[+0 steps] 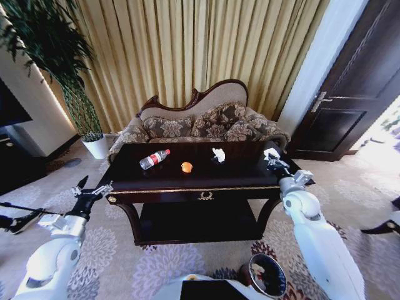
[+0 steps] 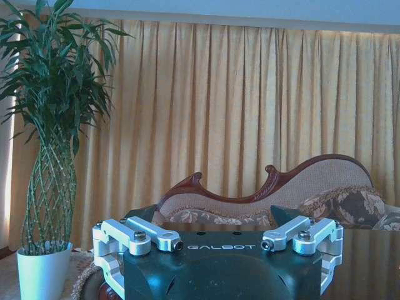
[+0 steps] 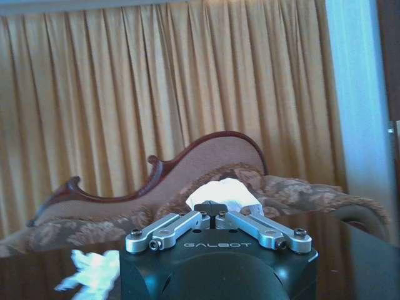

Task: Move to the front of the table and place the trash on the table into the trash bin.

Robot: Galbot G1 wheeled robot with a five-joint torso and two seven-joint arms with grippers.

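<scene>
Gold curtains [image 1: 187, 44] and a carved sofa [image 1: 206, 122] at the far side, dark glossy table [image 1: 237, 174] right up front. Laid out across the top from left to right: clear bottle [image 1: 154, 159] on its side, small orange piece [image 1: 186, 167], whitish lump [image 1: 218, 155], with a second whitish lump [image 1: 271, 153] held up above the table at the right. Right gripper [image 1: 275, 164] moving through the air with that last one, fingers pinched together with the white wad at the tips [image 3: 212, 206], so probably clamped on it, though hard to swear how deep the bite goes. Looks like crumpled paper: featherlight, soft, squashes to nothing, so best pinched through the thick middle rather than a loose edge that could tear or slip. Left gripper [image 2: 220, 245] hanging by the near left corner of the table, claw spread wide, holding nothing. Trash bin [image 1: 253, 265] down on the carpet, near right, well apart from the tabletop
</scene>
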